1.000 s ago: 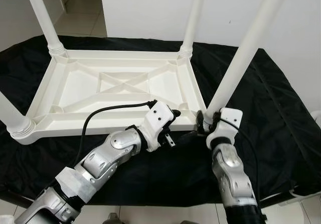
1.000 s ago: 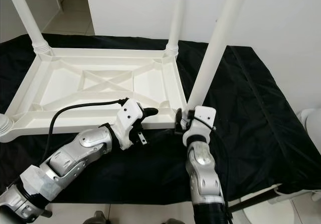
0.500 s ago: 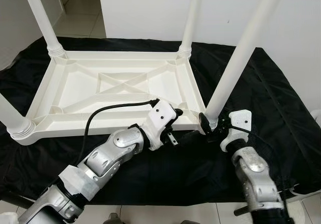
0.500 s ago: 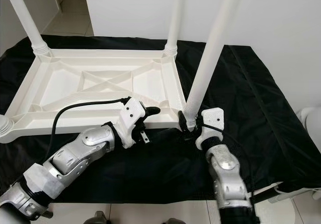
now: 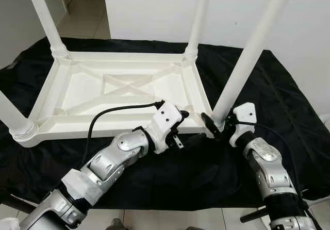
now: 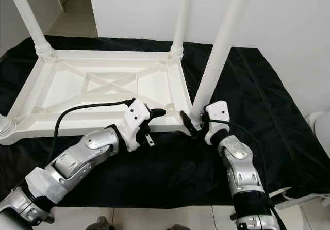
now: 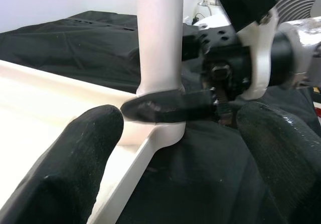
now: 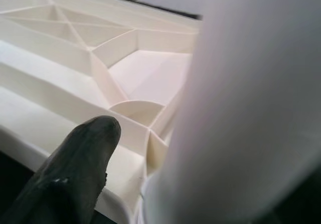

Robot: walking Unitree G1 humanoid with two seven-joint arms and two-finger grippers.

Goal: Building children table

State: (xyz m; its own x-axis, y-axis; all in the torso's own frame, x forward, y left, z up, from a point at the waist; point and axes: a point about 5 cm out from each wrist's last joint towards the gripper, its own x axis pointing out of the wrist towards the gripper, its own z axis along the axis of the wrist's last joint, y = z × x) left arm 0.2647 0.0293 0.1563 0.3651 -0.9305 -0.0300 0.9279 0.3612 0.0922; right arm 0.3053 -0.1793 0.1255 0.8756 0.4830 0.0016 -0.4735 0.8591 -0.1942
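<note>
White plastic is what we have before us: the children's table top [image 5: 118,93] lies upside down on a desk draped in black cloth [image 5: 268,101], its ribbed underside and crossed braces facing up. Four white legs stand up from its corners: the far left leg [image 5: 47,18], the far right leg [image 5: 198,16], the near left leg [image 5: 11,117] and the near right leg [image 5: 246,60], which tilts a little to our right as it rises.

Our right gripper [image 5: 215,128] is at the base of the near right leg, just where it meets the corner socket of the table top. In the left wrist view one of its black fingers [image 7: 168,106] lies across the foot of that leg, not touching it; in the right wrist view the leg looms pale and blurred right beside the other finger [image 8: 75,169]. The fingers sit on either side of the leg's base, open around it as far as we can make out.

Our left gripper [image 5: 180,117] rests at the near long edge of the table top, just left of that same corner, with a black cable [image 5: 111,114] looping back along the silver arm. Its fingers [image 7: 70,169] are spread wide apart, grasping nothing, and point toward the near right leg and the right gripper.
</note>
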